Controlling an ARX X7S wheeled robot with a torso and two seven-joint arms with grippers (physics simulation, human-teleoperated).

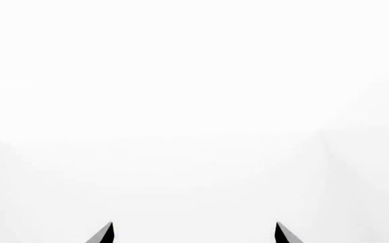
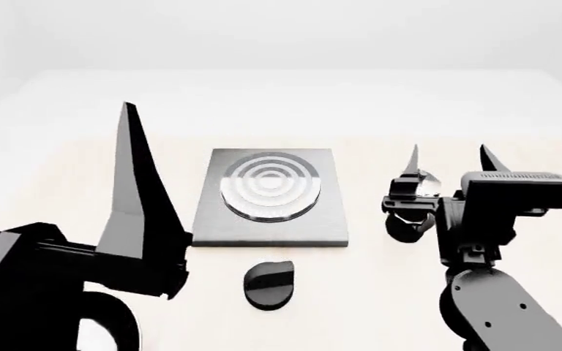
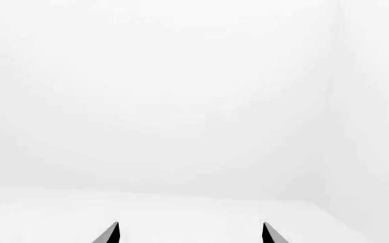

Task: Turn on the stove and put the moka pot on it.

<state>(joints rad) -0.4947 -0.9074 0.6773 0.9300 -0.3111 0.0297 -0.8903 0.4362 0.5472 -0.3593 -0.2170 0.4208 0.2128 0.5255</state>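
- While both arms hang raised above the pale table (image 2: 56,183), nothing is held: the left gripper (image 1: 193,234) shows two dark fingertips set wide apart over blank white, and the right gripper (image 3: 190,234) shows the same, parted and empty.
- Stove (image 2: 271,196): flat square dark-grey slab with raised concentric rings, lying at the middle of the table, bare on top.
- Knob (image 2: 269,283): low round black piece, separate, on the table just in front of the slab's near edge; its setting cannot be told.
- Moka pot (image 2: 414,212): small dark and silver vessel standing to the right of the slab, well apart from it, largely masked in the head view by the right arm; handle direction cannot be told.
- Step judged: neither part of the task is done.
- Hazards, as judgement:
  - the pot is narrow and tall, so an off-centre pinch or a sideways brush from the right arm could topple it;
  - the loose-looking knob may slide rather than turn if pressed from one side;
  - wrist views show neither object, so aim rests on the head view alone.
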